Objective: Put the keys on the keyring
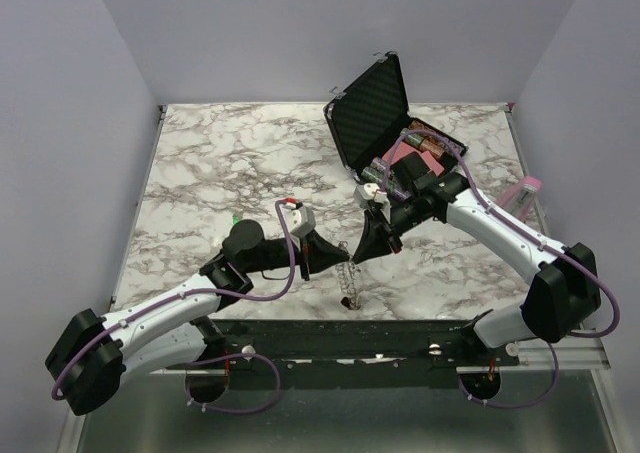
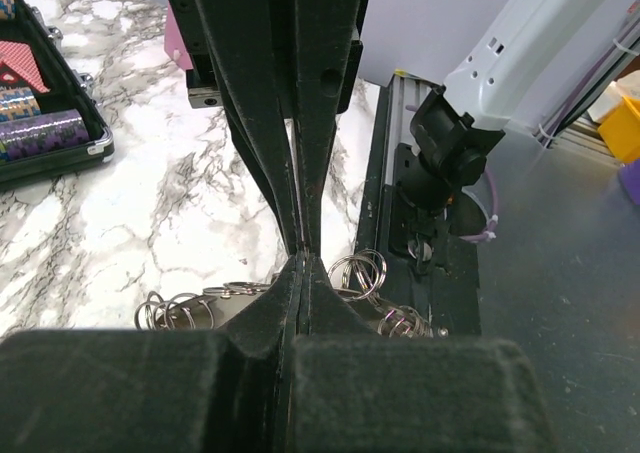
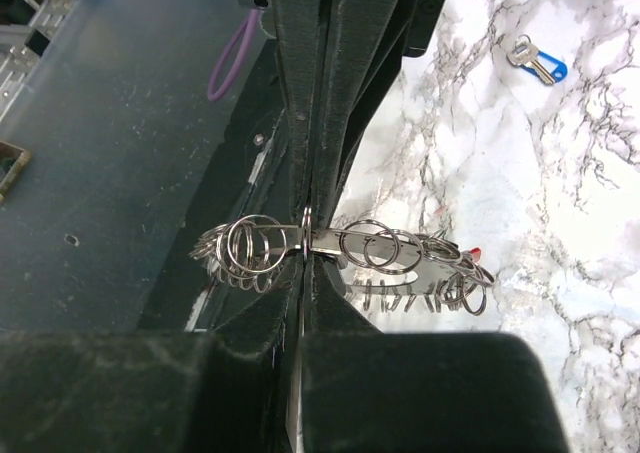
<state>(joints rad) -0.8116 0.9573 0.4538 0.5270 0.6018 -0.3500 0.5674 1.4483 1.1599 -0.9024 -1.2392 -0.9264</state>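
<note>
Both arms meet over the near middle of the marble table [image 1: 220, 163], gripper tips close together. Right gripper [image 1: 372, 241]: fingers clenched on the keyring [image 1: 348, 278]; its wrist view shows a thin metal edge of the chain pinched between the pads, with linked rings fanning out on both sides. Left gripper [image 1: 328, 261]: jaws pressed fully together. Rings spread out on either side of its tips, but the fingers hide the contact point, so I cannot tell whether a ring is actually caught. From above, the chain hangs in a short loop between and below the two grippers, its low end held well above the table near the front edge. A small blue-and-silver piece [image 3: 535, 61] lies flat on the marble, well apart from the chain. An open black case [image 1: 372, 108] stands at the far right, lid upright, behind the right arm.
</note>
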